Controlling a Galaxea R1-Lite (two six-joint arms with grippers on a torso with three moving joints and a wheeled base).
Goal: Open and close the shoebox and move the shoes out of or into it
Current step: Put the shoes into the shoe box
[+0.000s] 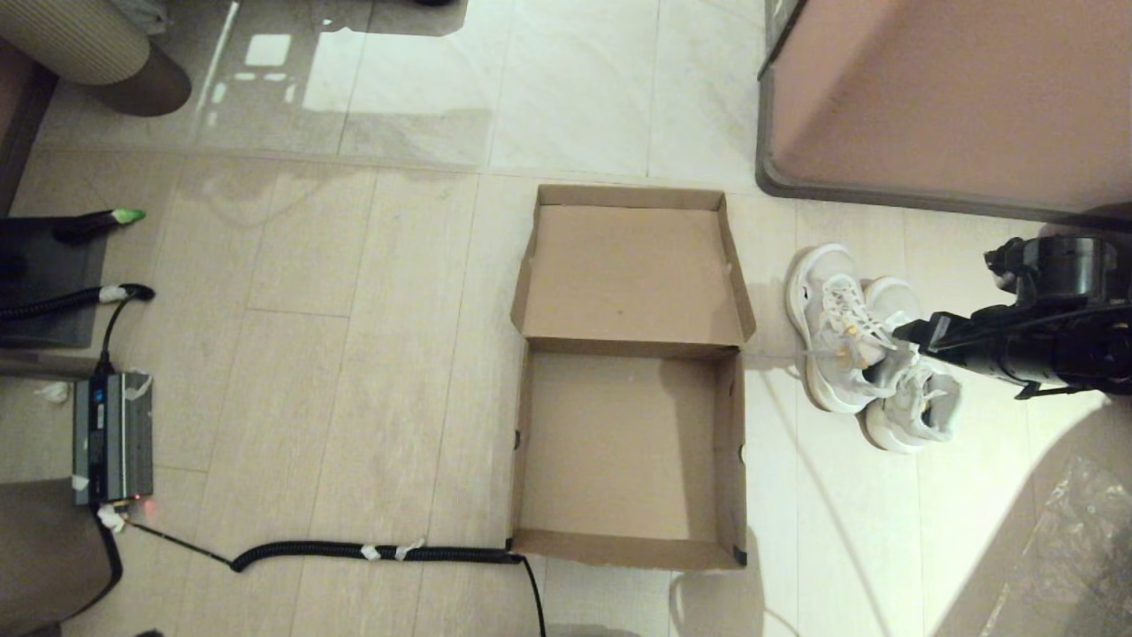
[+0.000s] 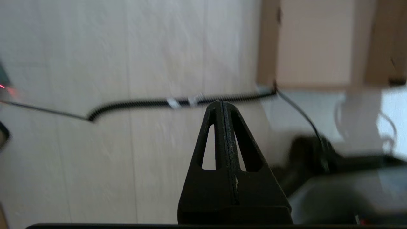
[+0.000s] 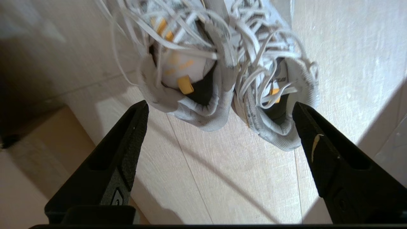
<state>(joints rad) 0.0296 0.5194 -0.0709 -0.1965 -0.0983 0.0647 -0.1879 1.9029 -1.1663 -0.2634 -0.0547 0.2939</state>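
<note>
The brown cardboard shoebox [image 1: 619,442] lies open and empty on the floor, its flap lid [image 1: 630,270] folded back on the far side. The two white lace-up sneakers [image 1: 853,354] stand side by side on the floor just right of the box. My right gripper [image 1: 911,334] reaches in from the right over them. In the right wrist view it [image 3: 220,106] is open wide, its fingertips [image 3: 140,114] level with the two heels [image 3: 203,114] and holding nothing. My left gripper [image 2: 221,102] is shut and empty, above the floor near the box's near left corner [image 2: 313,44]; it is out of the head view.
A large pinkish-brown block with a grey rim [image 1: 955,97] stands at the far right behind the shoes. A coiled black cable [image 1: 371,553] runs along the floor to the box's near left corner. A grey device [image 1: 112,438] sits at the left, crinkled plastic [image 1: 1079,548] at the near right.
</note>
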